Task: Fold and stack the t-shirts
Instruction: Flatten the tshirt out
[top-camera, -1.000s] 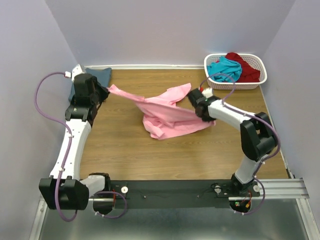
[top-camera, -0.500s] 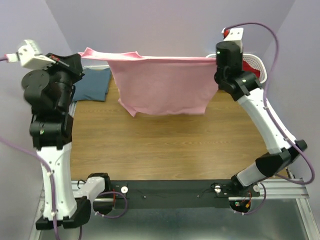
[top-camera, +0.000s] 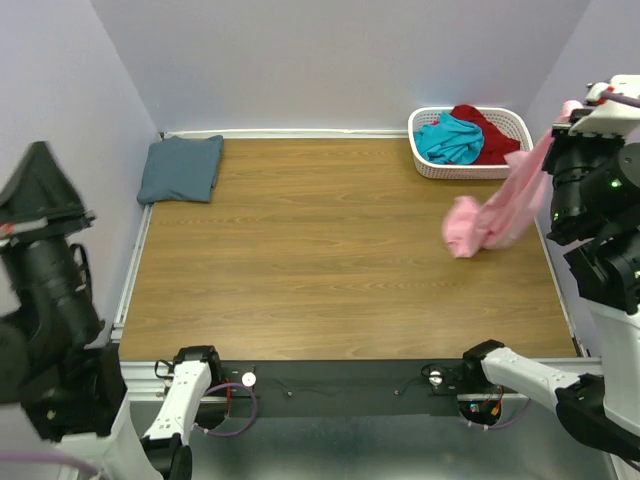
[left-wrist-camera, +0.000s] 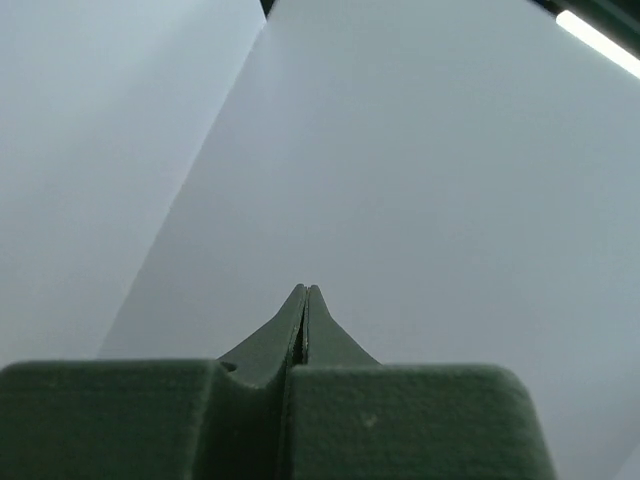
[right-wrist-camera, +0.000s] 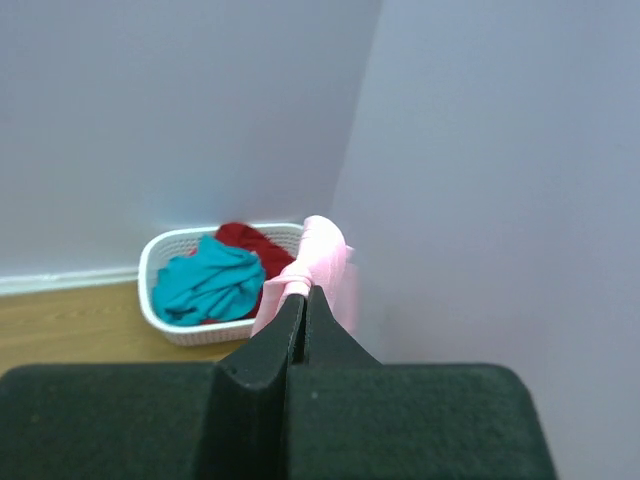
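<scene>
Pinches the light pink t-shirt (top-camera: 497, 213) in the clenched right gripper (right-wrist-camera: 304, 296), high over the right side of the desk (top-camera: 320, 260), near the basket (top-camera: 470, 172). Holds the left gripper (left-wrist-camera: 305, 292) clenched, empty, pointing at the wall (left-wrist-camera: 420, 150).

Both arms were built of white tubular links (top-camera: 535, 368) joined by bulky matte-black joint housings (top-camera: 45, 300). The right arm's upper black housing (top-camera: 585, 185) carried tiny green indicator lights (top-camera: 612, 185) and a white boxy camera mount (top-camera: 612, 95) on top. A thin purple cable (top-camera: 240, 426) looped beside the left arm's black base joint (top-camera: 197, 362), and red-orange wiring (top-camera: 487, 408) showed under the right base. Both bases sat on a flat black mounting rail (top-camera: 340, 375) bearing a small white round knob (top-camera: 248, 379). The left end effector (left-wrist-camera: 305, 295) had dark greenish tapered fingers (left-wrist-camera: 270, 345) rising from a blocky body with rounded corners; the right end effector (right-wrist-camera: 303, 300) looked the same in black.
</scene>
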